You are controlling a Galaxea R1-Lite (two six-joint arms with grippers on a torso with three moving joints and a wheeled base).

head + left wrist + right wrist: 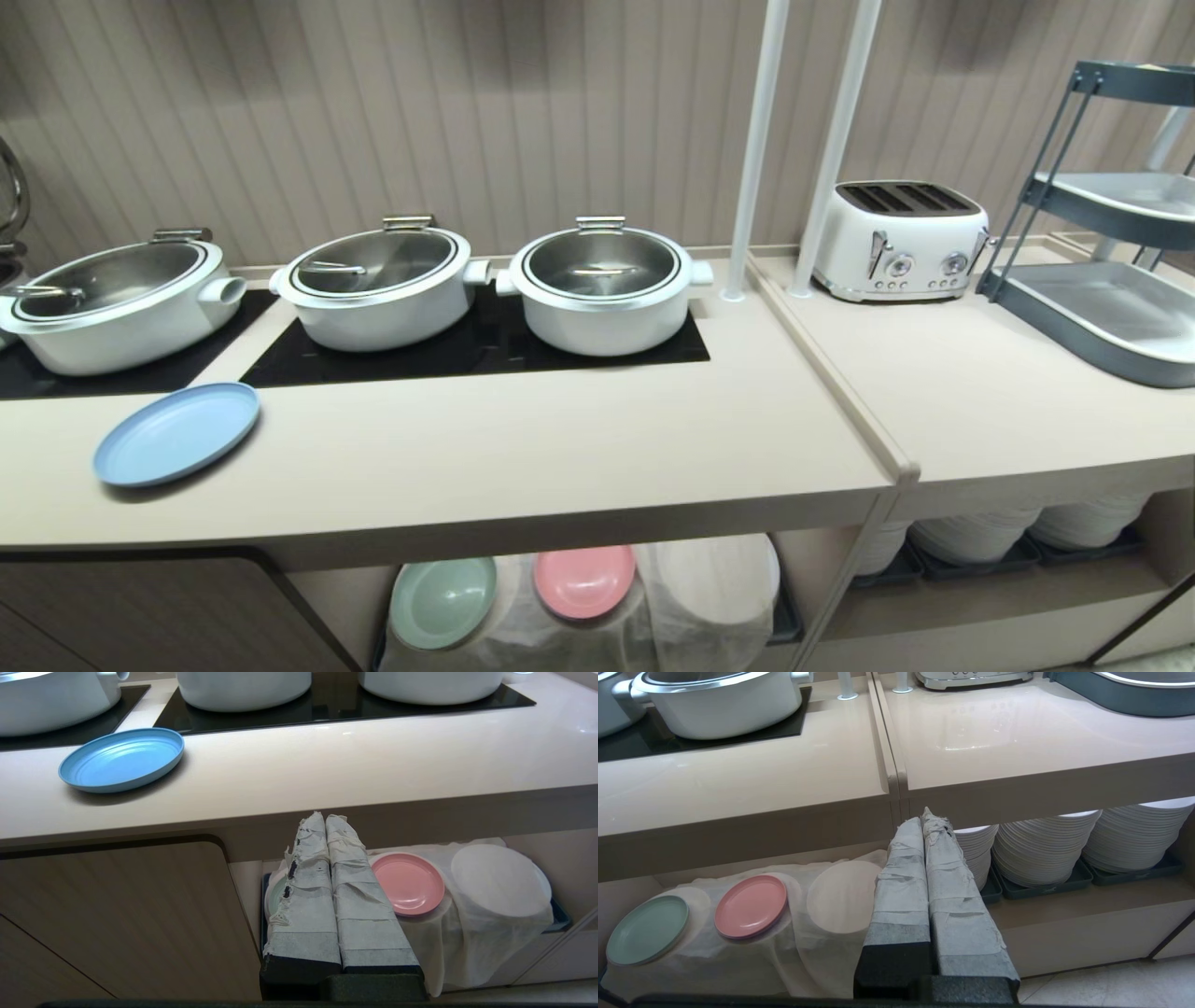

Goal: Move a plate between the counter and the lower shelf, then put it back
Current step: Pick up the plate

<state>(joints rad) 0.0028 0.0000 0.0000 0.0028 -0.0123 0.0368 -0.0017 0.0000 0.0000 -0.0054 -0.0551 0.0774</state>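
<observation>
The counter [523, 439] is seen running across the head view, with black cooktop panels [485, 350] set into it and three white pots [602, 289] stood on them. An adjoining top [990, 392] is joined to it on the right, where a white toaster [901, 240] and a grey tiered rack [1102, 233] are kept. Under the counter the lower shelf [812, 569] is found, where a white cloth [709, 597] is draped over plate stacks; a green plate [442, 601] and a pink plate [584, 581] are laid side by side on that cloth. In the next compartment, bare white plate stacks [1041, 851] are held in dark trays.

The plate [176, 434] is set flat on the counter near its left end, just in front of the cooktop panels and well apart from both grippers.

The left gripper [325, 817] is held low in front of the counter's front edge, its taped fingers pressed together with nothing between them. The right gripper [922, 816] is held likewise before the seam between the two tops, its fingers also pressed together and empty. Neither arm is caught in the head view.
</observation>
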